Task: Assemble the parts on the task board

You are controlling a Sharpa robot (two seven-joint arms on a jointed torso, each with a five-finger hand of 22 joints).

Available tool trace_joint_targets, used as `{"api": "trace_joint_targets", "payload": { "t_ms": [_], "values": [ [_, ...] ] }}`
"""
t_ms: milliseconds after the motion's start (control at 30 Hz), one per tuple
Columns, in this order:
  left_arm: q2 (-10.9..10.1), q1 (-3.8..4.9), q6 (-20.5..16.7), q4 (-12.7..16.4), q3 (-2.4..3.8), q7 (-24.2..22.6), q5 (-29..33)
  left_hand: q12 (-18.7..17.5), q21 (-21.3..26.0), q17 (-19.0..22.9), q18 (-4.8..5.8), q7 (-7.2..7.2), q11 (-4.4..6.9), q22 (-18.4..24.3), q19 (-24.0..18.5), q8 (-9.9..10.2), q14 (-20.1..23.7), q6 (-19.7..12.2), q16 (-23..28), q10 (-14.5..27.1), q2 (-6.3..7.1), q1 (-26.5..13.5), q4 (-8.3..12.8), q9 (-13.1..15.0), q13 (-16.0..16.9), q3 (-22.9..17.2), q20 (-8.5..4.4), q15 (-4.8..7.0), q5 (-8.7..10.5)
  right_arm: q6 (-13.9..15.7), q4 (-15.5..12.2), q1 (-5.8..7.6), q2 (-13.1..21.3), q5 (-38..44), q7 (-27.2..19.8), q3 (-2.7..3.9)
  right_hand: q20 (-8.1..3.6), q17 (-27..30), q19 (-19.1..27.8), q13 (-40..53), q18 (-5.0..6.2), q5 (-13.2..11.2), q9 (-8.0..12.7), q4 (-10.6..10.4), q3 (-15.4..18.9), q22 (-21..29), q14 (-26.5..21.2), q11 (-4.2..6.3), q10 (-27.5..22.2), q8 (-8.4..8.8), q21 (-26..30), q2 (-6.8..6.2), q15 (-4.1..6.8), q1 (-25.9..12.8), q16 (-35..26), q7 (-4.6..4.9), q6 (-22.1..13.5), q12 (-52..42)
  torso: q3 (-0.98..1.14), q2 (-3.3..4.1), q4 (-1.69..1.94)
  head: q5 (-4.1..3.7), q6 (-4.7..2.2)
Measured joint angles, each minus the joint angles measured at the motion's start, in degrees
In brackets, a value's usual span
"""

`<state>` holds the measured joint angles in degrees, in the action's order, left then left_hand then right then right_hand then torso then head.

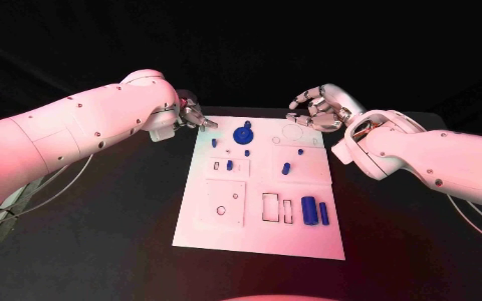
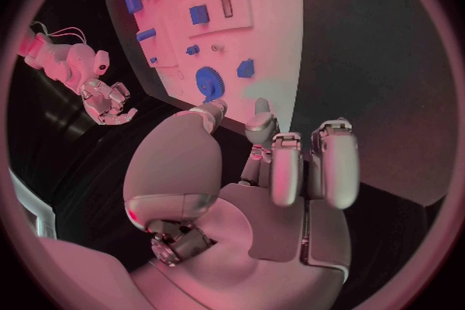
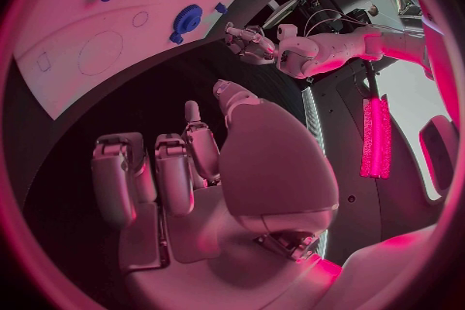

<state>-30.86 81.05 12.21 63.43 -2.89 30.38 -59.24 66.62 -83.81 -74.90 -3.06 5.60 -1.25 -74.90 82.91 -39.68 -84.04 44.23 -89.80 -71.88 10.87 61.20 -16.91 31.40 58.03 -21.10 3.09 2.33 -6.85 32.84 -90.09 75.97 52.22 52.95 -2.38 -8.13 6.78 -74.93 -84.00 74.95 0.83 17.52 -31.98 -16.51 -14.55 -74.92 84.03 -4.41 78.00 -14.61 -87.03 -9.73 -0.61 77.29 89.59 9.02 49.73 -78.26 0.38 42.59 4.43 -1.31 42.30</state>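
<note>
Flanking the task board (image 1: 259, 212), both hands' fingers (image 1: 197, 118) curl apart, empty.

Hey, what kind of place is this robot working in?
Probably a robotics lab or test bench: a white task board with small blue parts lies on a black table, between two empty robot hands.

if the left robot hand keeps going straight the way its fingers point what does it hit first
Probably the far left corner of the task board, then the round blue gear just beyond it. The left robot hand holds nothing and points that way; how high it hovers is unclear.
</note>
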Motion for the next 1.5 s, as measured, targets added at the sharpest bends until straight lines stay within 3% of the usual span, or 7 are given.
{"api": "trace_joint_targets", "payload": {
  "t_ms": [333, 800, 1500],
  "values": [
    [1.42, -1.04, 1.64, -2.07, -0.74, -0.49, -0.11, 0.57, 0.00, 0.00, 0.00, 0.22, 0.00, 0.00, 0.00, 0.00, 0.00, 0.22, 0.00, 0.00, 0.00, 0.00, 0.15, -0.01, 0.49, 0.16, 0.00, 0.00, 0.00, 0.03, -0.13, -0.01, -0.08, 0.00, -0.17, 0.01, 0.00, 0.01, 0.00, -0.01, 0.00, 0.00, 0.00, 0.00, 0.00, 0.01, 0.00, 0.00, 0.00, 0.00, 0.00, 0.00, 0.00, 0.00, 0.00, 0.00, 0.00, 0.00, 0.07, -0.03, 0.00, -0.10, 0.36],
    [2.23, -2.07, 3.37, -3.11, -1.04, -1.12, 0.15, 0.57, -0.23, 0.00, 0.00, 0.22, -0.20, 0.00, 0.21, 0.03, 0.00, 0.22, 0.00, -0.21, -0.22, -0.22, 0.16, -0.21, 0.68, 0.47, 0.21, 0.00, 0.00, 0.05, -0.15, -0.01, -0.20, 0.00, -0.30, 0.00, 0.00, 0.01, 0.00, -0.02, 0.00, 0.00, 0.05, 0.00, 0.00, 0.02, 0.00, 0.00, 0.00, 0.00, 0.00, 0.00, 0.00, 0.00, 0.00, 0.00, 0.00, 0.00, 0.10, -0.14, 0.04, -0.21, 0.65],
    [2.75, -2.25, 2.36, -3.26, -1.06, -1.53, 1.35, 1.34, -0.45, 0.00, 0.01, 0.22, -0.20, -0.01, 0.21, 0.66, 0.00, 1.06, 0.00, -0.20, -2.43, 1.99, 0.16, -0.79, 1.02, 0.47, 0.20, 0.01, 0.00, 0.04, 0.01, -0.02, -0.46, 0.00, -0.34, 0.01, 0.00, 0.02, 0.00, -0.03, 0.00, 0.00, 0.05, 0.16, -0.16, -0.02, 0.00, 0.00, 0.00, 0.00, 0.00, 0.00, 0.00, 0.00, 0.00, 0.00, 0.00, 0.00, 0.13, -0.15, 0.01, -0.32, 0.80]
  ]
}}
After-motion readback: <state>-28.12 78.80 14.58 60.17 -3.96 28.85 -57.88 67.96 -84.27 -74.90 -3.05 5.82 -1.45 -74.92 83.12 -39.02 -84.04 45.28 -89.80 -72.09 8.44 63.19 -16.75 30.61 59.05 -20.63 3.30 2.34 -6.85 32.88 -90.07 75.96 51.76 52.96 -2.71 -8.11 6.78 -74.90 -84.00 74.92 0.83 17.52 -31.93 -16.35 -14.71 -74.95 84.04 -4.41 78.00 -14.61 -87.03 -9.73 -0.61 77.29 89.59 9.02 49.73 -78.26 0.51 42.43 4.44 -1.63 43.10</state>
